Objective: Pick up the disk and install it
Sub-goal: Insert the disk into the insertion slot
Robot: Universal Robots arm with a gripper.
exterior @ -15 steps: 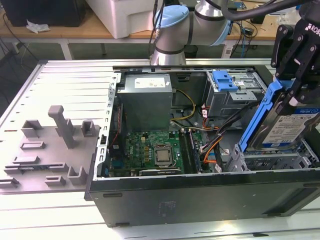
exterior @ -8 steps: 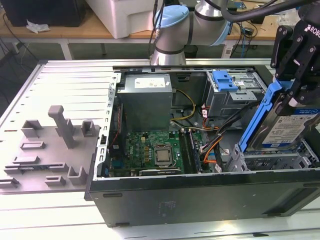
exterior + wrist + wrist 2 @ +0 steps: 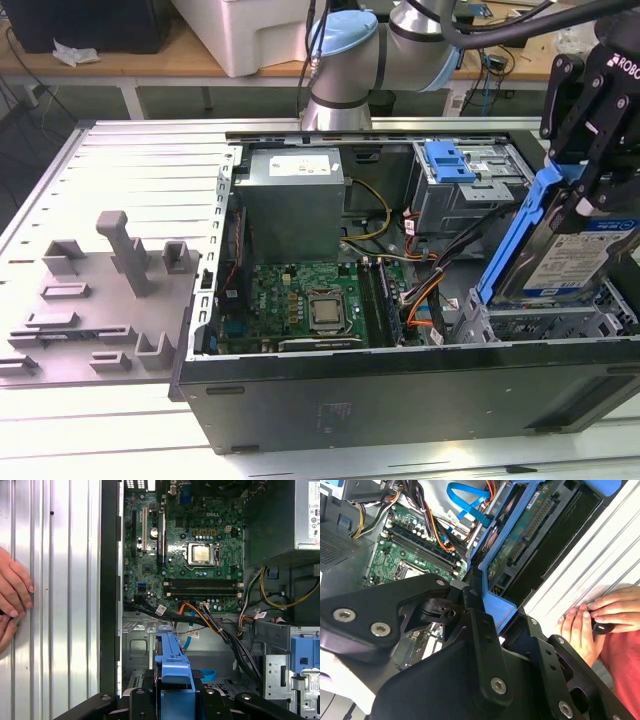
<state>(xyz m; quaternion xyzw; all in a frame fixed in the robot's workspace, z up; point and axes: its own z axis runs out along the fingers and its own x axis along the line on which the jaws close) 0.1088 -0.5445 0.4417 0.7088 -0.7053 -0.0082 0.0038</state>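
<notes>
Disk [image 3: 570, 255], held tilted by the gripper [image 3: 592, 195] at the exterior view's right end of the open computer case [image 3: 400, 390].

Gripper: black fingers closed on the upper end of the disk's blue carrier rail, and nothing else is in its hold. Disk: silver body with a white-and-blue label facing the exterior camera, its lower end just above the grey drive cage [image 3: 530, 320] in the case corner; whether the two touch cannot be told. In the first wrist view the blue rail [image 3: 172, 667] stands edge-on between the fingers. Case contents: green motherboard [image 3: 305, 300], grey power supply [image 3: 295, 200], a blue latch [image 3: 448, 160], loose cables. Beside the case: ribbed grey table [image 3: 130, 170] and a person's hand [image 3: 12, 597] resting on it.
</notes>
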